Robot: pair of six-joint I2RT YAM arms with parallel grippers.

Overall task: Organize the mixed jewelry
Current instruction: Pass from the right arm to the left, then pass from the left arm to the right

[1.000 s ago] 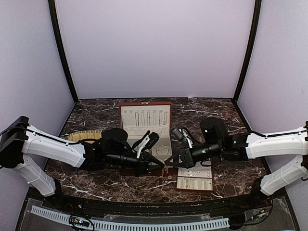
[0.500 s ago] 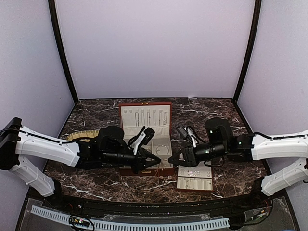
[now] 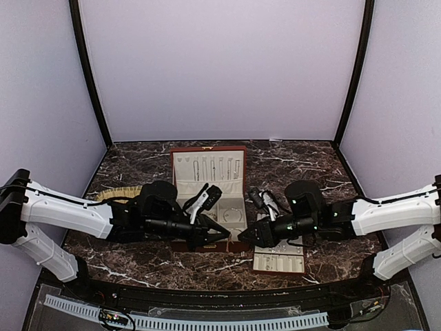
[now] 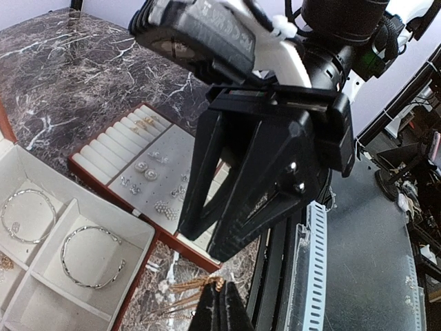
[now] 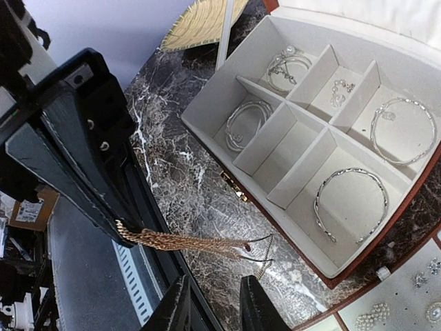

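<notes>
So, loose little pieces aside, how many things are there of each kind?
Red-brown box: 1
Cream slotted tray: 1
Woven mat: 1
Robot arms: 2
Gold chain bunch, held in left pincer: 1
Total: 6

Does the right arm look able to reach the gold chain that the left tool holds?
Probably yes. The chain hangs from the shut left tool just ahead of the right tool, whose jaws stand open. Nothing shows between them, and the box lies further off.
</notes>
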